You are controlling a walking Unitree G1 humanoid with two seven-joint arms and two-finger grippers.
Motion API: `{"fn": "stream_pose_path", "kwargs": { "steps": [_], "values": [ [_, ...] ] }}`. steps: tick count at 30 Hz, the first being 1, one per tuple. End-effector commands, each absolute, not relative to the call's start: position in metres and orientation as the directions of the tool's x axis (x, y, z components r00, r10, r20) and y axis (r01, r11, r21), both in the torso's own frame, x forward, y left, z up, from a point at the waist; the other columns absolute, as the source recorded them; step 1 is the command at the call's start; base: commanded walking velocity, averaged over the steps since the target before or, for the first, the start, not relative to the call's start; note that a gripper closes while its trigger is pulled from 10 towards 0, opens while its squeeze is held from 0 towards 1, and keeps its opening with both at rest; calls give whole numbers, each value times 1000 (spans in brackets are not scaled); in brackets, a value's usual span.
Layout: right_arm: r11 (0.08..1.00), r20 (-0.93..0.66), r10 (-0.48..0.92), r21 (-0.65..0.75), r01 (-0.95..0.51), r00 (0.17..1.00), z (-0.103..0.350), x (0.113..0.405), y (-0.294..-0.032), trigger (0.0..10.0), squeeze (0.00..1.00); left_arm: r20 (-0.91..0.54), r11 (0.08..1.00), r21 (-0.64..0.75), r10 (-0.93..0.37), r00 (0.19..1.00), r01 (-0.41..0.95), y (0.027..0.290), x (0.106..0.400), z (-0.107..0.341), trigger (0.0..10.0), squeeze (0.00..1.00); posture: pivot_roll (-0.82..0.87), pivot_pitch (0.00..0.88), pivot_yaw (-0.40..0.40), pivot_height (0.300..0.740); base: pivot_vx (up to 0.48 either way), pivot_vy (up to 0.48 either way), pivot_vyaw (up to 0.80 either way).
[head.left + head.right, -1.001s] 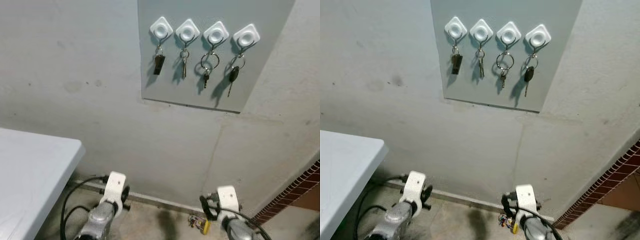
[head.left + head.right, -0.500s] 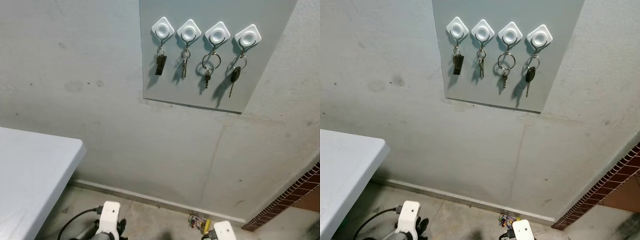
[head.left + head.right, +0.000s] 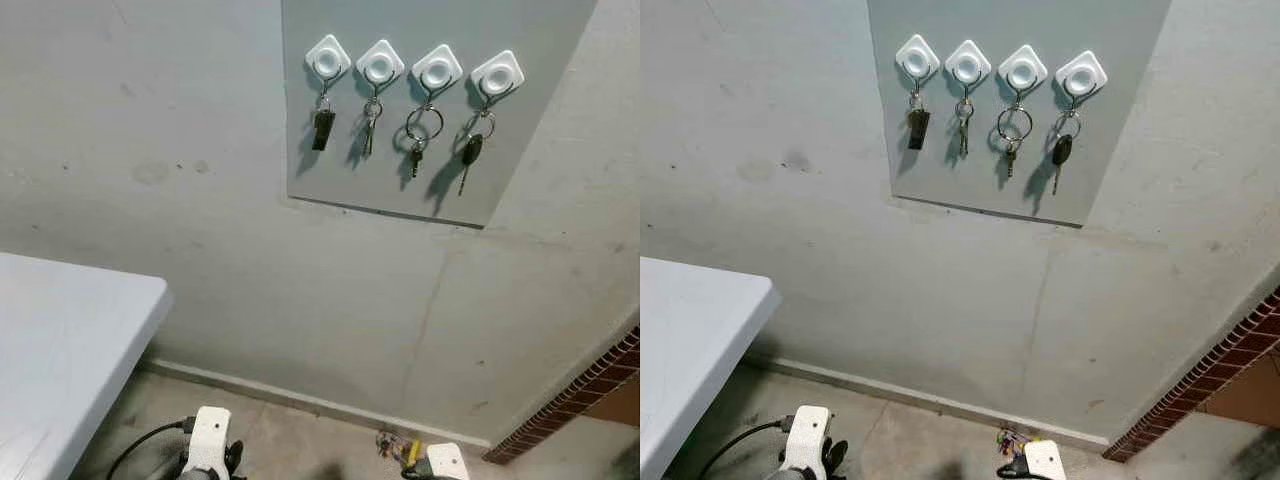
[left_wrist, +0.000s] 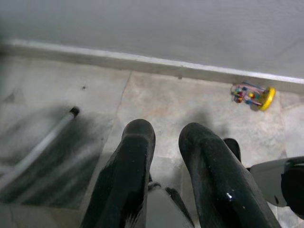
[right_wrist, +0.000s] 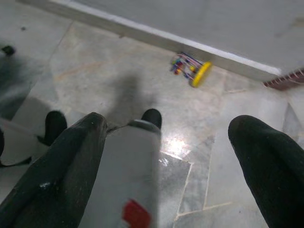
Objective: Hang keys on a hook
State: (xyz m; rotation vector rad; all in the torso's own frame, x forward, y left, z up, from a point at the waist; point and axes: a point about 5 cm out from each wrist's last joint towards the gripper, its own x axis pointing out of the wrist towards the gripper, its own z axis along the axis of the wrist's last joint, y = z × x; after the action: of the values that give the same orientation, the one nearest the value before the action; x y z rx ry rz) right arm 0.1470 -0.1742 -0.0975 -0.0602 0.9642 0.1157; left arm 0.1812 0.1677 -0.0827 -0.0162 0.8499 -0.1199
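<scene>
Four white diamond-shaped hooks (image 3: 379, 63) sit in a row on a grey wall panel (image 3: 390, 180), high on the wall ahead. Each hook carries keys: a black fob (image 3: 323, 129), silver keys (image 3: 368, 131), a large ring with a key (image 3: 420, 128) and a black car key (image 3: 468, 152). Both arms hang low, far below the hooks, with their white wrists (image 3: 210, 455) at the bottom edge. My left gripper (image 4: 166, 137) points at the floor, its fingers close together around nothing. My right gripper (image 5: 168, 135) is open and holds nothing.
A white table (image 3: 60, 340) stands at the left. A small colourful toy (image 3: 400, 448) lies on the stone floor by the baseboard (image 3: 300, 400). A brick wall (image 3: 590, 395) begins at the right. A table leg stands on the floor near the left gripper.
Both arms have dropped from the lower middle of the view to its bottom edge. The view has shifted slightly; the keys still hang on the hooks.
</scene>
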Motion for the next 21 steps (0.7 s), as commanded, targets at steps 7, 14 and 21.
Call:
{"fn": "stream_pose_path", "kwargs": {
  "steps": [7, 14, 21],
  "values": [
    [995, -838, 53, -5, -104, 543, -101, 138, -177, 10000, 0, -748, 992, -49, -116, 654, 120, 168, 184, -82, 10000, 0, -85, 0, 3, 740, 0, 0, -763],
    [995, -844, 51, -5, -103, 534, -102, 134, -177, 10000, 0, -759, 991, -46, -118, 641, 128, 171, 178, -84, 10000, 0, -86, 0, 1, 740, 0, 0, -754],
    [994, -843, 53, -5, -106, 535, -102, 134, -177, 10000, 0, -755, 990, -59, -127, 643, 127, 170, 178, -84, 10000, 0, -85, 0, 0, 740, 0, -319, -740]
  ]
}}
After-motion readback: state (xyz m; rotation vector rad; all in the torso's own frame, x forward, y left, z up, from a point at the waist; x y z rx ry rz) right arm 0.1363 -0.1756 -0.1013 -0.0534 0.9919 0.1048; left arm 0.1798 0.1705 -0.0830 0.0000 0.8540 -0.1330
